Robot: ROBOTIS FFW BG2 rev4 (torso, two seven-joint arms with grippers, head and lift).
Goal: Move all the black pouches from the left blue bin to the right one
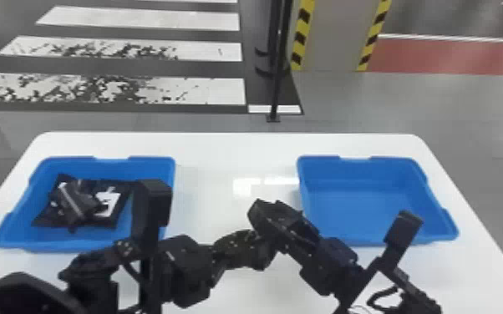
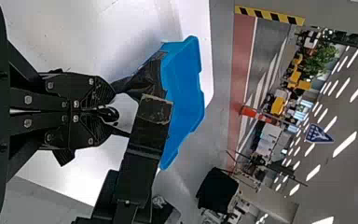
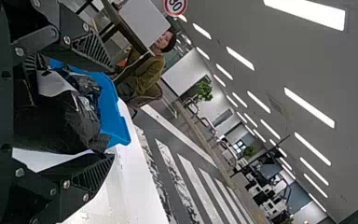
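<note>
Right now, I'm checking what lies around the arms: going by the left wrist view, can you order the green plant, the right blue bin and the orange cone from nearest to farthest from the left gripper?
1. Right blue bin: on the white table, nearest the left gripper.
2. Orange cone: on the floor beyond the table.
3. Green plant: far back in the room.

Left arm (image 1: 186, 271), right arm (image 1: 330, 265): all black, boxy housings (image 1: 403, 229). Black cable (image 1: 378, 294) loops on right. Silver screws (image 2: 28, 99), ribbed finger pads (image 3: 92, 46).
</note>
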